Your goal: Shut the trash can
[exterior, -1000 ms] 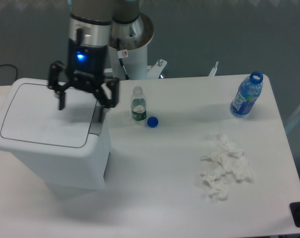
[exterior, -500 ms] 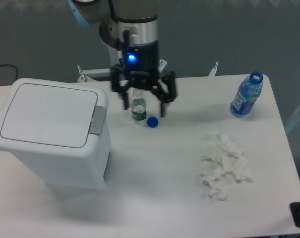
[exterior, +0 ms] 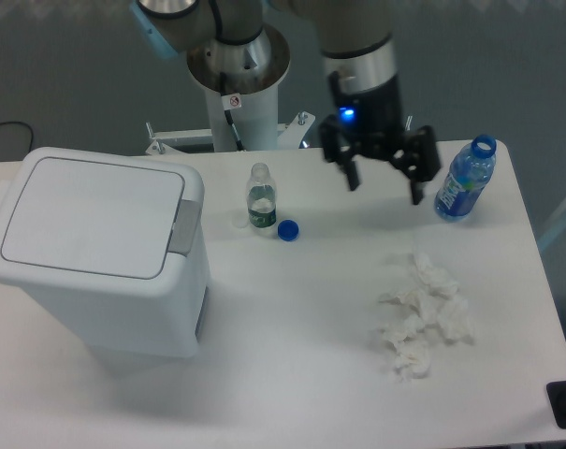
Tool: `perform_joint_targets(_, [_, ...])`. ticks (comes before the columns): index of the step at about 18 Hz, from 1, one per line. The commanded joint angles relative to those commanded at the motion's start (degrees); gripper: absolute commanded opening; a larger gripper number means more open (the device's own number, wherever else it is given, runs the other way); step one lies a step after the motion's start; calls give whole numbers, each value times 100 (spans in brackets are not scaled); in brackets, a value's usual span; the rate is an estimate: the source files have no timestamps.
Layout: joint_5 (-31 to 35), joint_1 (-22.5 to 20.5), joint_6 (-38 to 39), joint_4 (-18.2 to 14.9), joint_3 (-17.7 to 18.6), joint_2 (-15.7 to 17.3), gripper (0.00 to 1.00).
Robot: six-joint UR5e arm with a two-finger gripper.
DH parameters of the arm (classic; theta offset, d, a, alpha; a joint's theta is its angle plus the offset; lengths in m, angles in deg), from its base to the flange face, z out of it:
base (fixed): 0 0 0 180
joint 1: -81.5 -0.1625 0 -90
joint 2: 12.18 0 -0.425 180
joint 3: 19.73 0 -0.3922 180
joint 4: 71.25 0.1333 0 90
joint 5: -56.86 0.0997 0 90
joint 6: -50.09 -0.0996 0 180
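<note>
The trash can (exterior: 95, 253) is a large white bin at the left of the table. Its flat lid lies down flat on the bin, with the grey latch (exterior: 183, 225) at its right edge. My gripper (exterior: 384, 186) hangs open and empty above the table, far to the right of the bin, between the small bottle and the blue bottle. Nothing is between its fingers.
A small clear uncapped bottle (exterior: 260, 196) stands near the table's back middle with a blue cap (exterior: 287, 229) beside it. A blue water bottle (exterior: 465, 179) stands at the back right. Crumpled white tissues (exterior: 421, 313) lie at the right. The robot's base (exterior: 238, 84) stands behind the table.
My gripper has moved from above the bin's lid rightward across the table, past the small bottle, to near the blue bottle. The bin's lid stays down.
</note>
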Motion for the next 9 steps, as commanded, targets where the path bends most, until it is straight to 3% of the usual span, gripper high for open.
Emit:
perform_joint_targets(4, [-237,-422,-678,-44,9,-18,100])
perform_joint_targets(9, [-659,-862,-802,-105,123,79,100])
